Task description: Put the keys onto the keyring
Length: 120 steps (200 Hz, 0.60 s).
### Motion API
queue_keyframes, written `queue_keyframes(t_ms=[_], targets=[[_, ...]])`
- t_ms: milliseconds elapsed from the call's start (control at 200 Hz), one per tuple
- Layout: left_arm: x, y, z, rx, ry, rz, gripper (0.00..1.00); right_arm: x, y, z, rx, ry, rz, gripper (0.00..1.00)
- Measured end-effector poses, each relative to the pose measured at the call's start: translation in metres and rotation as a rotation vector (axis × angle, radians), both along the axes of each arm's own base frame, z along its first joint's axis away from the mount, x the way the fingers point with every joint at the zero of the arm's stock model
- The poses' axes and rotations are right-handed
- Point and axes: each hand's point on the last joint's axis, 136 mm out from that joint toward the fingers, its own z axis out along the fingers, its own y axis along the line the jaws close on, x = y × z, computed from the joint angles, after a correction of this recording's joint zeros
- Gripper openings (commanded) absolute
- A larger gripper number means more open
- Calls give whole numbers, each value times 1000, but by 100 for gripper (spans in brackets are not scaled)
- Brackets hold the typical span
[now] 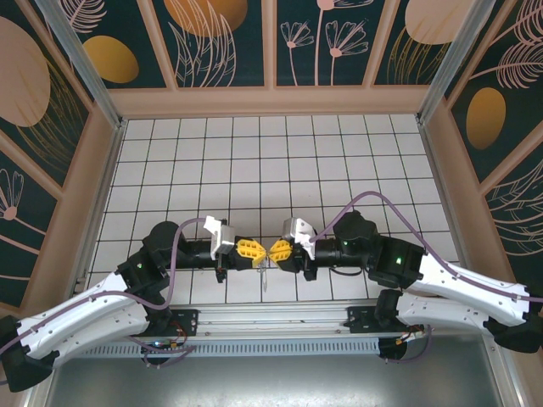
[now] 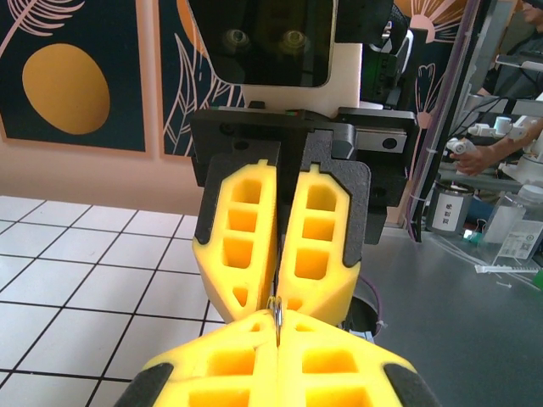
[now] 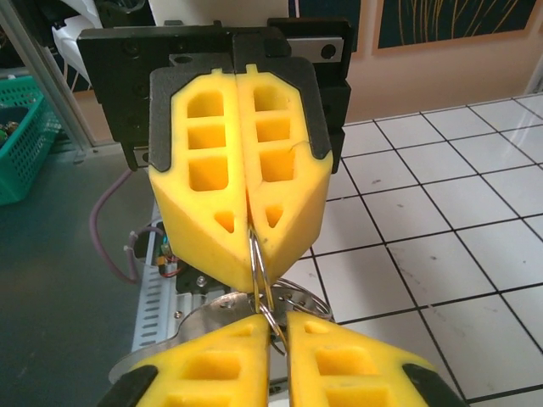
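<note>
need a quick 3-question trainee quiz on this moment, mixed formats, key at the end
1. True or false: the left end effector and the right end effector meet tip to tip.
2. What is pinched between their tips? A) a thin metal ring B) a purple cable C) a green basket
3. Fill in: the left end effector is ___ on the ring.

Key: 1 true; 2 A; 3 shut.

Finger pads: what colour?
Yellow pads with black backing; clearest in the right wrist view.
</note>
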Motion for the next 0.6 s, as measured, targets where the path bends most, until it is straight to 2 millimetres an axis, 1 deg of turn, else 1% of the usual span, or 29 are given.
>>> queue_keyframes(t_ms=[130,250,475,601], targets=[[-1,2,0,-7,-5,1,0,-2,0,1,3,4,11,4],[-2,3,1,-13,-9,0,0,-3,0,2,6,7,19,0],[-1,4,0,-18,-6,4,0,3,4,-2,-11,26,21,0],[-1,4,1,-25,-2,2,0,3,7,-3,-21,36,36,0]])
